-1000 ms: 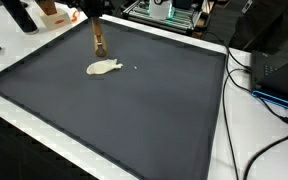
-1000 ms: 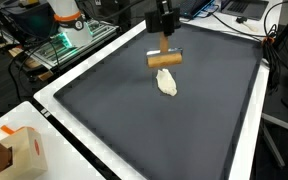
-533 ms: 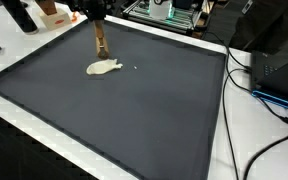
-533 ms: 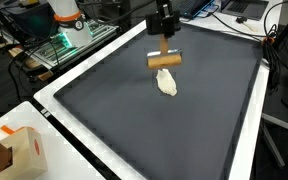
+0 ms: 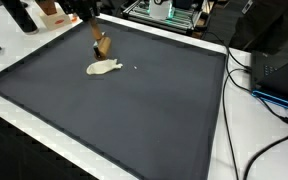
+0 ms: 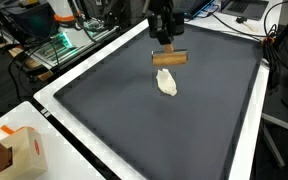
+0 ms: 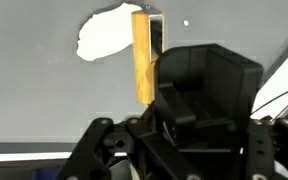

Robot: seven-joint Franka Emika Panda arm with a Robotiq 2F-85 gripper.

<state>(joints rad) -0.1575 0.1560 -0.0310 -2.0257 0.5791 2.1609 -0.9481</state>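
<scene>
Wooden bar [image 5: 102,46] held by its handle in the gripper [image 5: 97,34] in an exterior view, tilted, over the far part of a dark mat [image 5: 134,120]. Just on the near side of it, a white lump [image 5: 105,67] flat on the mat, close to the bar; beside the lump, a tiny white speck [image 5: 135,68]. Around the mat, a white table edge [image 5: 236,120], with cables [image 5: 252,72] off to one side. In an exterior view from another place, gripper [image 6: 166,46] reaching down from above, fingers holding a handle joined to the bar [image 6: 169,58] at its middle, bar level and crosswise. Lump [image 6: 168,83] just below it in the picture, near but apart. Cannot tell here whether the bar meets the mat [image 6: 154,130]. Cardboard box [image 6: 19,150] at the near corner of the table, well apart from the rest. In the wrist view, bar [image 7: 141,55] yellow and long, running away from the gripper [image 7: 149,100], with a grey strip along one side. Far end next to the lump [image 7: 109,32] in the picture, speck [image 7: 186,22] off to the other side. Grey mat [image 7: 44,90] under all of it.
</scene>
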